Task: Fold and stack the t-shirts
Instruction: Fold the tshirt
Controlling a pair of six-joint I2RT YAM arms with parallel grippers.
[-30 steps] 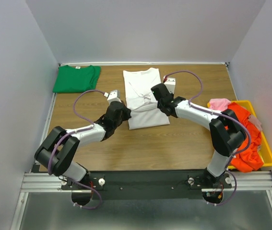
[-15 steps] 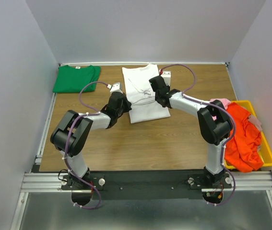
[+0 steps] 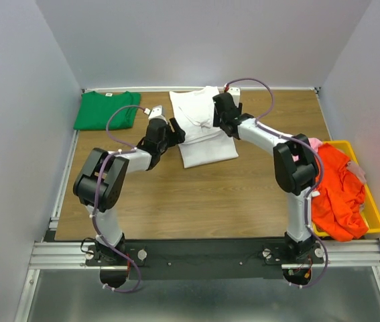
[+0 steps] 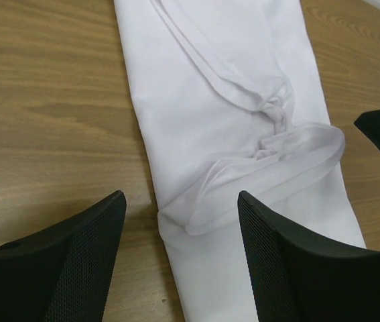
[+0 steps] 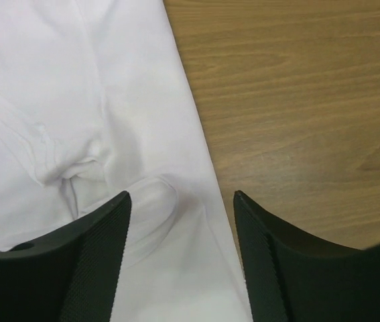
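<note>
- Lying flat on the table (image 3: 243,194), the white tee (image 3: 200,134) is folded into a long strip, with a claw at each long side.
- Left gripper (image 3: 171,129) sits at the tee's left edge. Its jaws stand apart, straddling that edge, and grip nothing.
- Right gripper (image 3: 220,122) sits at the tee's right edge, toward the far end. Its jaws also stand apart, over cloth and bare wood, and grip nothing.
- The left wrist view shows a loose fold of the tee bulging up mid-strip, with a small bunched knot of cloth just beyond it.
- The right wrist view shows soft puckers in the cloth by the left finger, and the tee's right edge running straight between the fingers.
- Green tee (image 3: 106,109) lies folded well left of the white tee, with a small white label (image 3: 108,94) at its neck.
- Yellow bin (image 3: 376,218) stands well right of the white tee.
- Orange-red tee (image 3: 337,198) is heaped in the bin and spills over the rim on the side facing the white tee.
- Pink tee (image 3: 305,143) pokes out at the bin's far end, the part of the heap nearest the white tee.
</note>
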